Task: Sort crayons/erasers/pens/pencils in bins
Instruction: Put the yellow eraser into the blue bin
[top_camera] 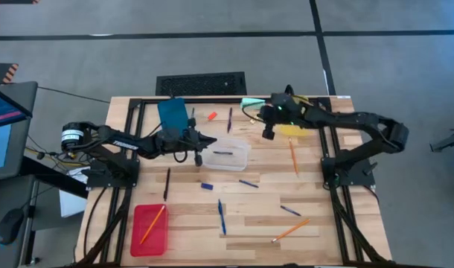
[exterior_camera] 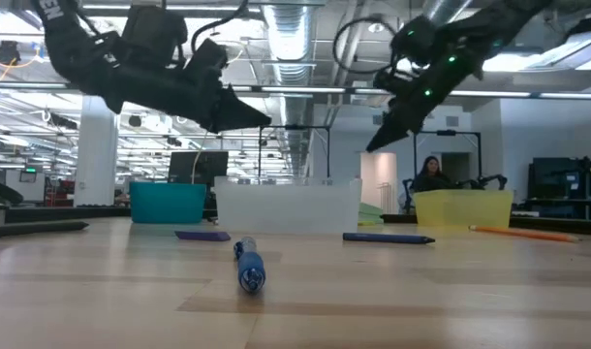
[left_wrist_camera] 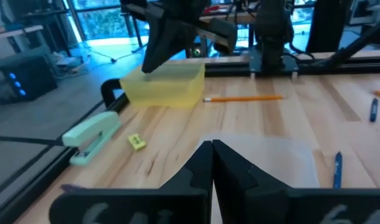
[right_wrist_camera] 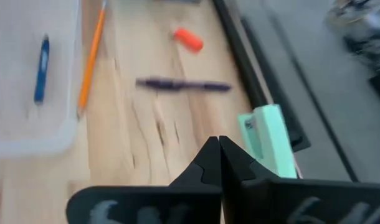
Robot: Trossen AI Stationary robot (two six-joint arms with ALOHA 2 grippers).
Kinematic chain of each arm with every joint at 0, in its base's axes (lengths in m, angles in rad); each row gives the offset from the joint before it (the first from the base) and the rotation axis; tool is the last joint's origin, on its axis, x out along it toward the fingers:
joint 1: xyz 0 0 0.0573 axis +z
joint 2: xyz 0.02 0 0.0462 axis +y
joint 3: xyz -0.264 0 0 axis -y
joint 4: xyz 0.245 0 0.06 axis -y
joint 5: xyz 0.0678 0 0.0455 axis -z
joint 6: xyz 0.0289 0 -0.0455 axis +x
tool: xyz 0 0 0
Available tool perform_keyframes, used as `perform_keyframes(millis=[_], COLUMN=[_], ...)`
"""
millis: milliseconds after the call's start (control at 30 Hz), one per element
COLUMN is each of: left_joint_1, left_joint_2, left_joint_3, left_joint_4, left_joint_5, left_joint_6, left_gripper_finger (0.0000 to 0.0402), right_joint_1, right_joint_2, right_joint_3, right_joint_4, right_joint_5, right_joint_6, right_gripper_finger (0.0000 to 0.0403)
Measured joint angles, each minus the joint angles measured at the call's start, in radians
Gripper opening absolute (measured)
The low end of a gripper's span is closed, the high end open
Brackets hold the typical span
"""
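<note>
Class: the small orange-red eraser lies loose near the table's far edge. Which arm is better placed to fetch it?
Left, probably. The left gripper, shut and empty, hovers nearer the orange-red eraser. The right gripper, also shut, sits farther away near the yellow bin.

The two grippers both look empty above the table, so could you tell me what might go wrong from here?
The left gripper and right gripper both hang shut and empty near the clear bin, so the arms could collide. A descent may knock that light bin. The mint-green stapler beside the yellow eraser may obstruct grasping it.
</note>
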Motion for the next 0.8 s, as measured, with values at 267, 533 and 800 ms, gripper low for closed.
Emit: perform_keyframes(millis=[267,533,800], left_joint_1=[0.022,0.025,0.025], left_joint_2=[0.000,0.000,0.000], left_joint_3=[-0.062,-0.071,-0.071], left_joint_4=[0.090,0.083,0.074], left_joint_5=[0.048,0.048,0.049], left_joint_6=[-0.017,-0.014,0.004], left_gripper_finger=[0.0000,0.0000,0.0000], right_joint_1=[-0.054,-0.050,-0.073], right_joint_2=[0.252,0.443,0.568], right_joint_3=[0.250,0.411,0.479], right_joint_4=[-0.320,-0.417,-0.483], right_joint_5=[-0.024,0.045,0.138], right_joint_6=[-0.120,-0.229,-0.315], right_gripper_finger=[0.0046,0.0146,0.0253])
